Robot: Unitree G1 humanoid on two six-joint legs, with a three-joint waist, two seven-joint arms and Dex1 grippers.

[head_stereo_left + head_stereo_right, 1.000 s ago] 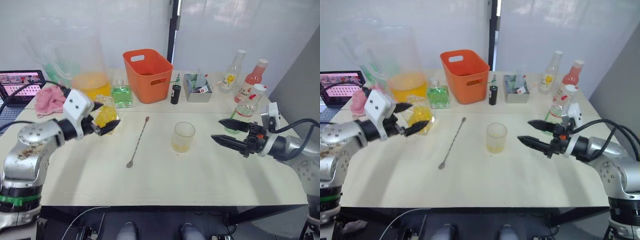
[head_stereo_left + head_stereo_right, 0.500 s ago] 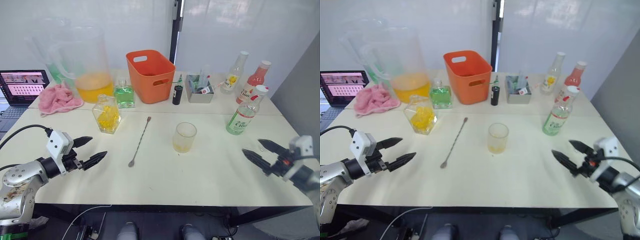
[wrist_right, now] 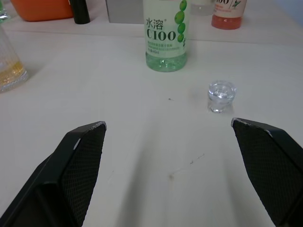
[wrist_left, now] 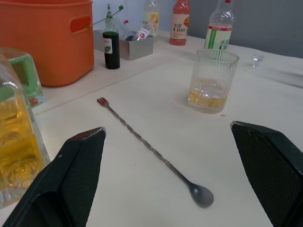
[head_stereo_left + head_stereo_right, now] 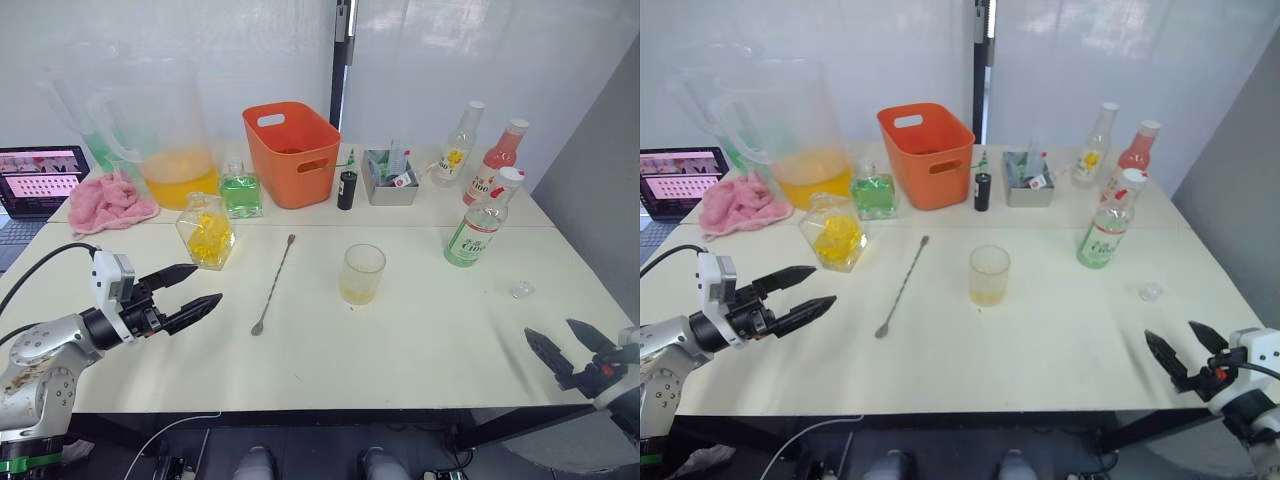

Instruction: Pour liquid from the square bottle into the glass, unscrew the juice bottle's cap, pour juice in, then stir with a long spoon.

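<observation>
Spanning nearly the whole scene, the pale table (image 5: pixel 400 350) carries everything, and the largest thing on it is the clear pitcher (image 5: pixel 165 125) at the far left, holding orange liquid in its lower part. Just right of it at the far edge stands the orange bin (image 5: pixel 292 152), and left of the pitcher lie a pink cloth (image 5: pixel 105 200) and a laptop (image 5: pixel 40 175) at the table's left edge. Three bottles cluster at the far right: a clear one with a yellow label (image 5: pixel 455 145), a red-tinted one (image 5: pixel 492 165), and nearer than these the juice bottle (image 5: pixel 480 220) with green print and its cap in place. The square bottle (image 5: pixel 207 230), holding yellow liquid, stands left of centre, with a smaller green bottle (image 5: pixel 240 190) just beyond it. A grey metal box (image 5: pixel 390 180) of small items sits right of the bin, a little dark bottle (image 5: pixel 346 188) between them. The glass (image 5: pixel 361 274) stands near the table's centre with a shallow layer of yellowish liquid in it. The long spoon (image 5: pixel 273 286) lies flat between square bottle and glass, its bowl toward the near side. The left gripper (image 5: pixel 188 290) hovers over the near left of the table with its fingers spread wide, holding nothing; the right gripper (image 5: pixel 565 345) hangs at the near right edge, likewise wide and empty. A small clear stopper (image 5: pixel 521 290) rests on the table near the juice bottle.
</observation>
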